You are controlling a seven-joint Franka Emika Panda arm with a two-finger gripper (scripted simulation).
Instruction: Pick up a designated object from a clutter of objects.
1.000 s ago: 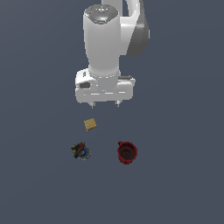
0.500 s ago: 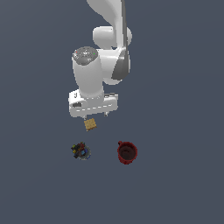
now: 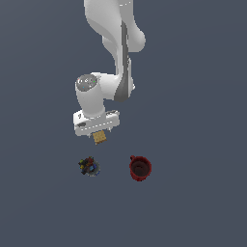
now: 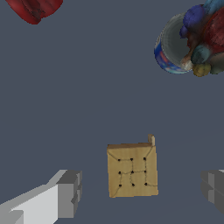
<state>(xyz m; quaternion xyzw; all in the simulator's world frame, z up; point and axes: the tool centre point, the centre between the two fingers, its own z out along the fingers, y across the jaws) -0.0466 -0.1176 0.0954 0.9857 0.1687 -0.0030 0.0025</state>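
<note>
Swinging down and toward the exterior view's left over the last second, the arm [image 3: 113,53] has brought its gripper [image 3: 98,129] from higher up to directly over the cracker block [image 3: 100,137]. The wrist view shows the fingers [image 4: 68,192] spread wide with nothing between them but the tan block, which lies on the grey floor [image 3: 202,120], touching neither pad. The dark red mug [image 3: 140,168] and the multicoloured lump [image 3: 89,166] sit well apart from it. Alignment looks done; a straight descent and a close should be what remains
</note>
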